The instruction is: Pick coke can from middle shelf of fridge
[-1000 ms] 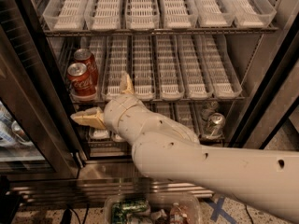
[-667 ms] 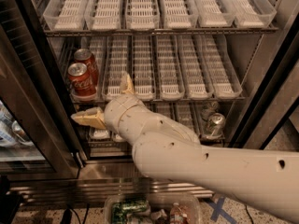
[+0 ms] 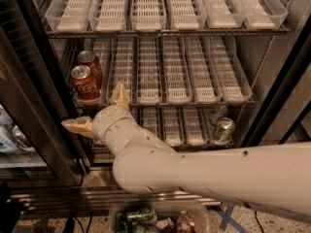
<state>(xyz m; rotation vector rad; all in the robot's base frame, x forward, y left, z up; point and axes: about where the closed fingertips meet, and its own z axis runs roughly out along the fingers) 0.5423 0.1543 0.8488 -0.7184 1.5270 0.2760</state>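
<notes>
The fridge stands open in front of me. Its middle shelf holds a row of clear trays with white ribbed bottoms. Two red coke cans stand in the leftmost tray: one at the front and one behind it. My gripper is open, its tan fingers spread wide, one finger pointing left and one pointing up. It sits just below and right of the front coke can, in front of the shelf edge, holding nothing. My white arm crosses the lower frame.
The top shelf carries more clear trays. A silver-grey can stands on the bottom shelf at right. A dark door frame rises at left. A clear bin with items sits on the floor below.
</notes>
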